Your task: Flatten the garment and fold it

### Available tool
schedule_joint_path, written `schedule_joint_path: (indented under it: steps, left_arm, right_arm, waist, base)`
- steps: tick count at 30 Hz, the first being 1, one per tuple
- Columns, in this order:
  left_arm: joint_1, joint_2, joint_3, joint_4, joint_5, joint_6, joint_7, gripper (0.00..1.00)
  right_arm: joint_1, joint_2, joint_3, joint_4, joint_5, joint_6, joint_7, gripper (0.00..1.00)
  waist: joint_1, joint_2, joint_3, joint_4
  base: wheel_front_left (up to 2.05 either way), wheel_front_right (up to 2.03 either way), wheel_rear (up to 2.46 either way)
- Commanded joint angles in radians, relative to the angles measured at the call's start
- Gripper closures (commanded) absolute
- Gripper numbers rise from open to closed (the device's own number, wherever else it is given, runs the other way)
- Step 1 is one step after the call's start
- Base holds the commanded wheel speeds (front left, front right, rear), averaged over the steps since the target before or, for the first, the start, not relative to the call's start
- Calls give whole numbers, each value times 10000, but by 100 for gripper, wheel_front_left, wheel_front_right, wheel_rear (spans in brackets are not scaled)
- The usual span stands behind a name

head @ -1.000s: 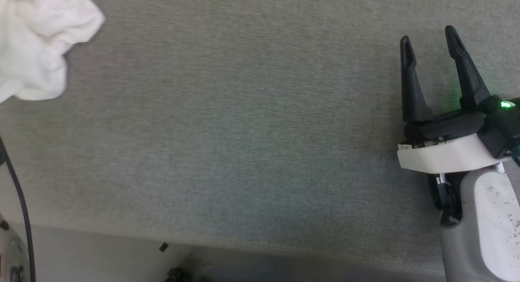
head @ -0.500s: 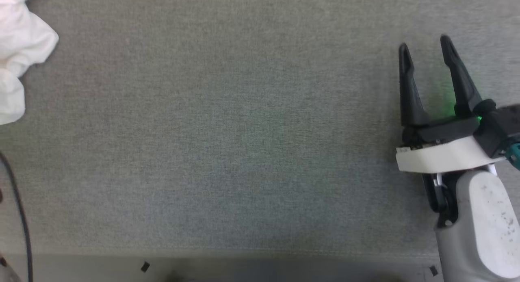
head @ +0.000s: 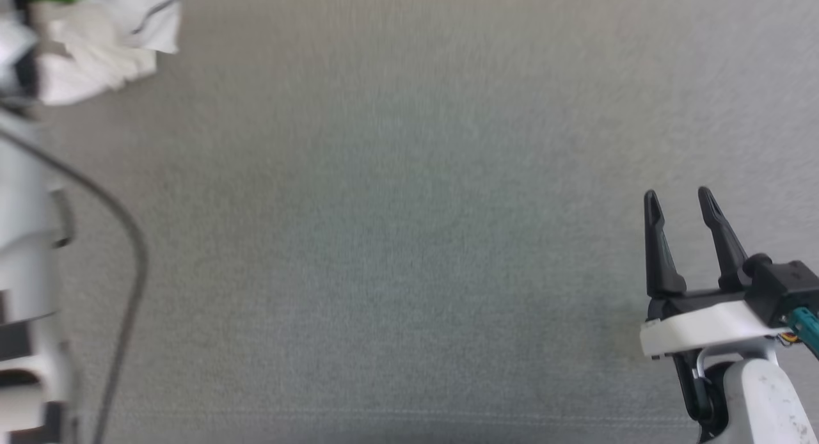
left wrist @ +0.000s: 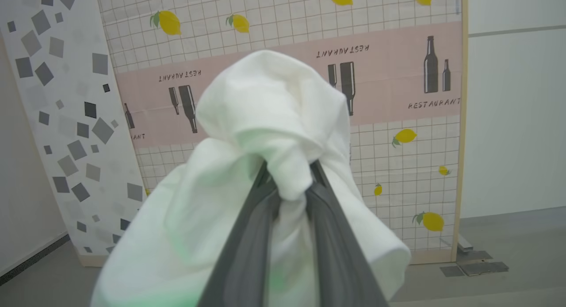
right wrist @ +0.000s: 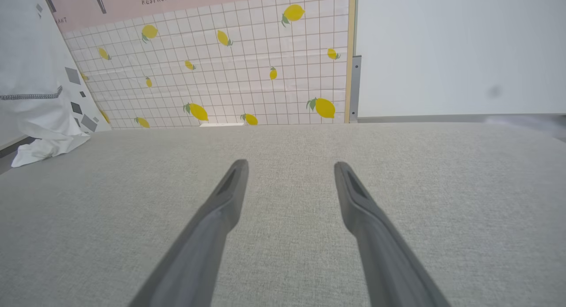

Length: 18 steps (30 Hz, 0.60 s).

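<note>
The garment (left wrist: 265, 103), white thin fabric, is bunched up, and my left gripper (left wrist: 289, 174) is shut on a fold of it, holding it up in front of the patterned boards. In the head view the garment (head: 102, 41) shows at the top left corner with a dark seam line. From the right wrist view the garment (right wrist: 40, 117) hangs at the far left, its lower end resting on the table. My right gripper (head: 678, 198) stands open over the grey table at the lower right, its fingers (right wrist: 221, 201) holding nothing.
The table (head: 409, 239) is covered in grey cloth. My pale left arm (head: 25, 252) and a dark cable (head: 131, 258) run along the head view's left edge. A lemon-patterned board (right wrist: 247, 77) and a grey-squares board (left wrist: 57, 121) stand behind the table's far edge.
The head camera has moved. My left arm has come in along the left edge with the garment bunched at its top. The right gripper stays open.
</note>
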Motion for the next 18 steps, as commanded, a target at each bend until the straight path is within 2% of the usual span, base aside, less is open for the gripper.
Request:
schedule_joint_path:
  steps: [1,7,11,18]
  left_arm:
    - [-253,-318,-197,-17,-9,-97,-88,100]
    - [-858,-1765,-1108,249,-360,-345,-306,100]
    - [-1105,-2553,-1370,494,-688,-396,-503,100]
    - [-1644,-3352,-1584,1012,-1594,-351,-1060,100]
  right_arm:
    - [150,-8,-10,-31,57,-17,-2,0]
    - [453,-8,126,-199,60,-17,205,0]
    - [565,-8,243,-267,63,-17,324,0]
    - [732,-8,401,-362,2,-17,512,0]
  waist:
    - [0,0,-1742,-326]
    - [0,0,-2084,-1008]
    - [0,0,-2217,-1489]
    - [0,0,-2384,-2330]
  base:
    - [0,0,0]
    - [0,0,0]
    - [0,0,0]
    - [0,0,0]
